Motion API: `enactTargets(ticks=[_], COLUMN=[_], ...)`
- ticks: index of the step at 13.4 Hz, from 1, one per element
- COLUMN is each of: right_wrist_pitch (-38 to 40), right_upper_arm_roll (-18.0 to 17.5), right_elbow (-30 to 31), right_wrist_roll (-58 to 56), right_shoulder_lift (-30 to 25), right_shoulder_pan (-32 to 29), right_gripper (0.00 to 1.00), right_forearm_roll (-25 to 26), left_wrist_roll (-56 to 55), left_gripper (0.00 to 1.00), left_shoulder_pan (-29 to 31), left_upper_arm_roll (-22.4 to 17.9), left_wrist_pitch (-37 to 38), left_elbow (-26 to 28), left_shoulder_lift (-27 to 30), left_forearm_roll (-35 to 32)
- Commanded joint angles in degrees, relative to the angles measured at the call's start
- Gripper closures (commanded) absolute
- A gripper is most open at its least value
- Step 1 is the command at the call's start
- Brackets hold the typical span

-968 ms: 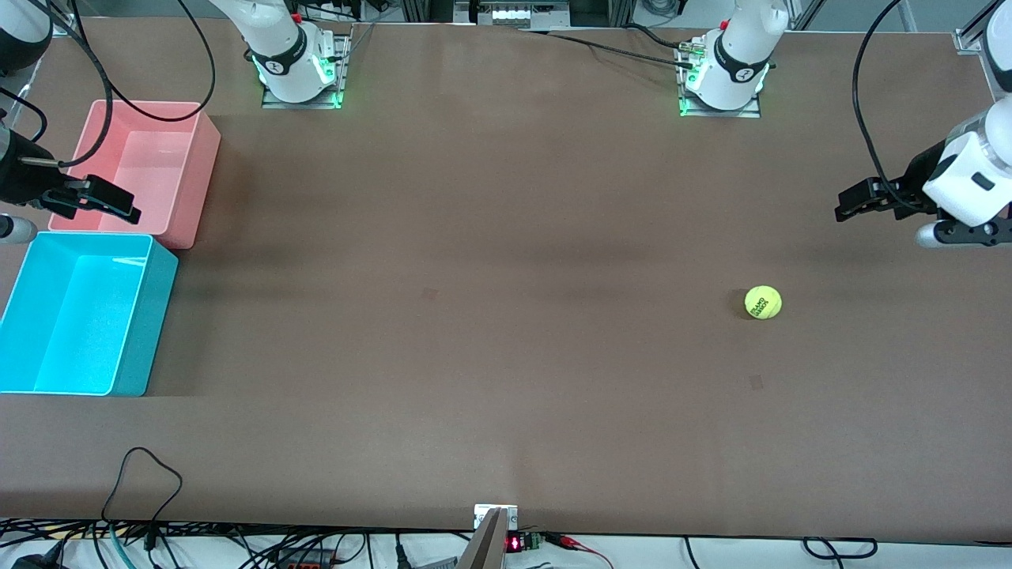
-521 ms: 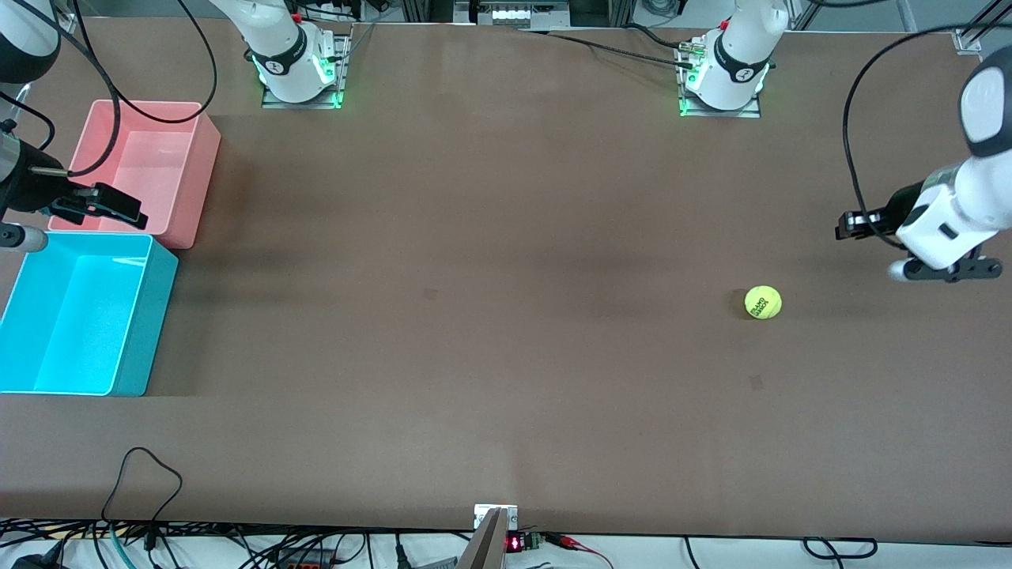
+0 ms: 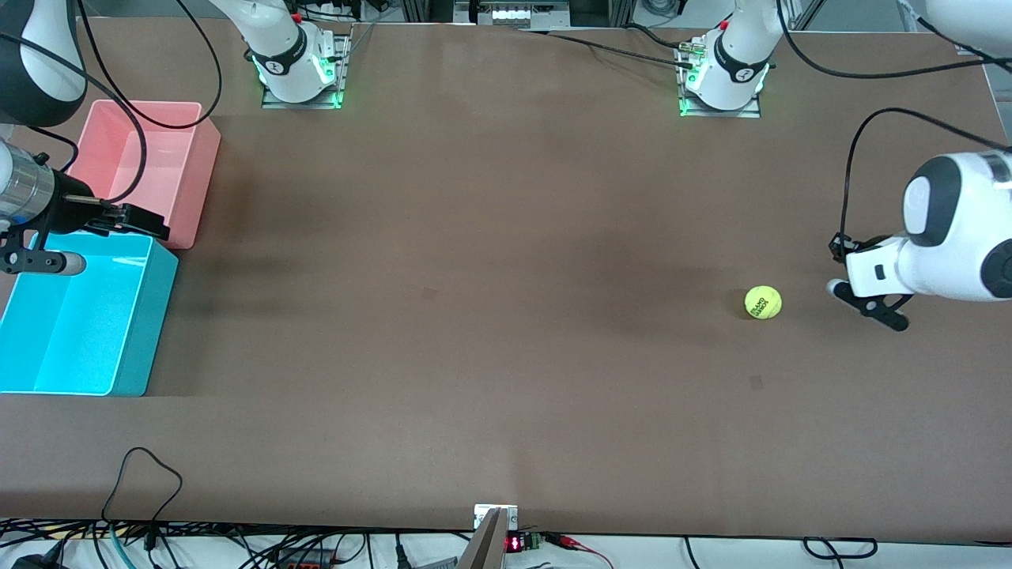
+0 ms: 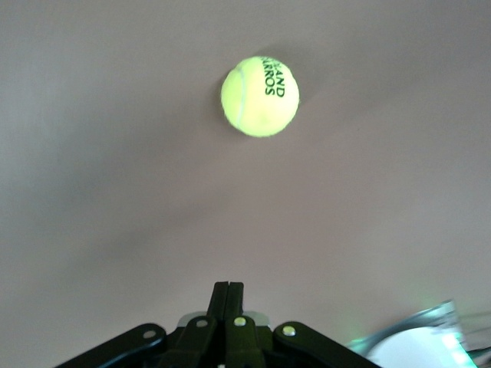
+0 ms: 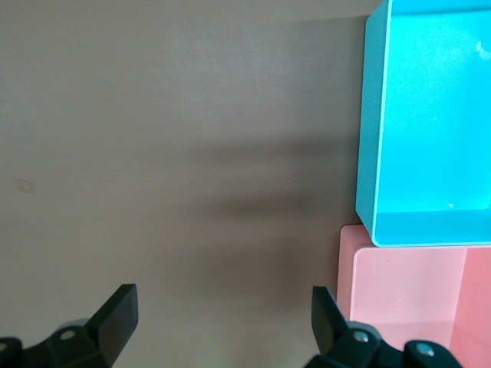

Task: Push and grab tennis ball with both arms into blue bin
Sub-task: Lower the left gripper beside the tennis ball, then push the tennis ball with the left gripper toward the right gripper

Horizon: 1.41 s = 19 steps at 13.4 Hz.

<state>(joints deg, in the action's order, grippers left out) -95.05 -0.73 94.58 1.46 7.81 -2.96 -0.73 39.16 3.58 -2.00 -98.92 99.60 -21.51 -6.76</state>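
The tennis ball [image 3: 763, 302] lies on the brown table toward the left arm's end. In the left wrist view the ball [image 4: 260, 96] is ahead of the fingertips, with a gap between. My left gripper [image 3: 836, 243] is shut and empty, still well above the table, beside the ball on the table-end side; its closed fingers [image 4: 228, 287] point at the ball. The blue bin [image 3: 150, 332] stands at the right arm's end. My right gripper [image 3: 146, 227] is open and empty over the seam between the blue bin and the pink bin; its spread jaws [image 5: 222, 314] frame bare table beside the blue bin [image 5: 368, 153].
A pink bin [image 3: 202, 166] stands against the blue bin, farther from the front camera; it shows in the right wrist view [image 5: 399, 307] too. Both arm bases [image 3: 296, 71] [image 3: 723, 75] sit along the back edge. Cables hang at the front edge [image 3: 142, 474].
My left arm swung down and its shut gripper came closer to the ball. My right gripper shifted slightly toward the blue bin's corner. The ball has not moved.
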Motion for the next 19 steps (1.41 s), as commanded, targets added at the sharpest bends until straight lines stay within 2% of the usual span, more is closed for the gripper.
enactTargets(ticks=[1,5,10,13,16,19], right_wrist_pitch=[1.1,1.6,1.5,1.5,1.6,1.6], right_upper_arm_roll=[-0.2,-0.3,-0.4,-0.5,-0.4,-0.5], right_elbow=[-0.8,-1.2,-1.2,-1.2,-1.2,-1.2], right_wrist_roll=[-0.1,-0.2,-0.6,-0.8,-0.8,-0.8], right_shoulder_lift=[-0.3,-0.3,-0.3,0.1,0.2,0.4], right_shoulder_pan=[0.0,-0.5,-0.1,-0.1,-0.2,0.0], right_gripper=[0.00,0.00,0.00,0.00,0.00,0.00], right_forearm_roll=[0.0,0.3,2.0,2.0,2.0,2.0], left_wrist_roll=[12.0,32.4,46.0,48.2,48.7,44.2], left_gripper=[1.00,1.00,1.00,1.00,1.00,1.00], left_shoulder_pan=[1.9,3.9,4.8,6.9,6.9,5.6], left_upper_arm_roll=[0.2,0.2,0.3,2.7,3.3,8.1], left_wrist_pitch=[-4.0,-20.1,-28.4,-28.8,-32.6,-32.1], left_elbow=[-0.4,7.0,7.8,8.8,11.7,12.0], left_shoulder_lift=[-3.2,-4.3,-7.4,-7.5,-7.6,-7.9], left_forearm_roll=[-1.2,-1.1,-0.4,-0.2,-0.2,-0.2])
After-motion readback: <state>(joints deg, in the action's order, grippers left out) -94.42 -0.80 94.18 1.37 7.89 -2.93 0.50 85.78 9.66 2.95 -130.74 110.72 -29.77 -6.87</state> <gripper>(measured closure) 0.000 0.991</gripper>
